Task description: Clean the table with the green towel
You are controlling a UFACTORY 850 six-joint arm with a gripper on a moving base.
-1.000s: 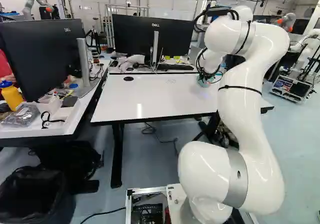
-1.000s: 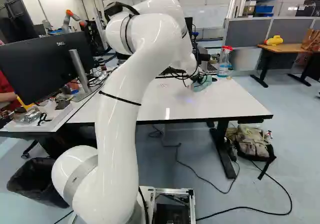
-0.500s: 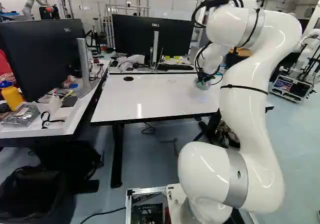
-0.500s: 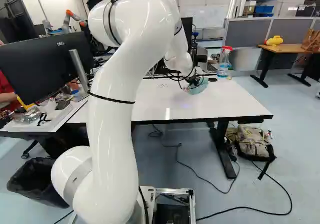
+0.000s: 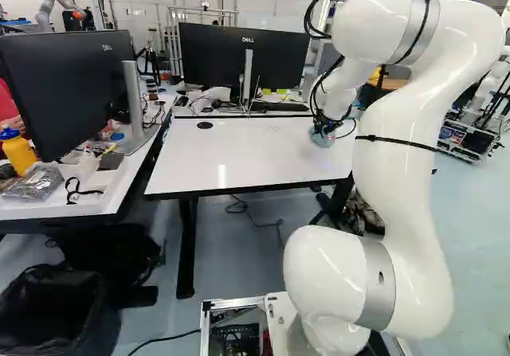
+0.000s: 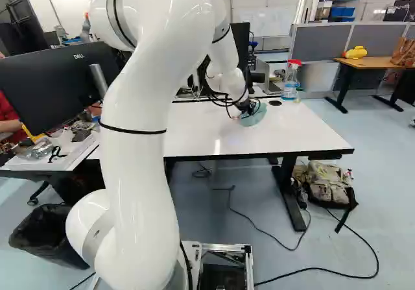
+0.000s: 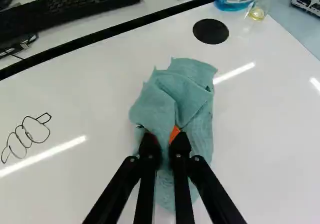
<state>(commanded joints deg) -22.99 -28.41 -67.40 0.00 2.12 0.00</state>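
Observation:
Over the right-hand part of the white table, my gripper points down in the right base view. The green towel is bunched beneath it on the tabletop. In the wrist view my gripper is shut on the green towel, pinching a fold between its orange pads; the cloth spreads ahead of and under the fingers. A black looped pen mark lies on the tabletop beside the gripper, apart from the towel.
A spray bottle stands by the table's far right corner, near a black round cap. A keyboard and monitors stand beyond the far edge. Another robot is at the back left. A backpack lies on the floor.
My arm has swung, its upper joints going right in the left base view and left in the right base view. Gripper and towel have slid a little left and nearer over the table. The base is still.

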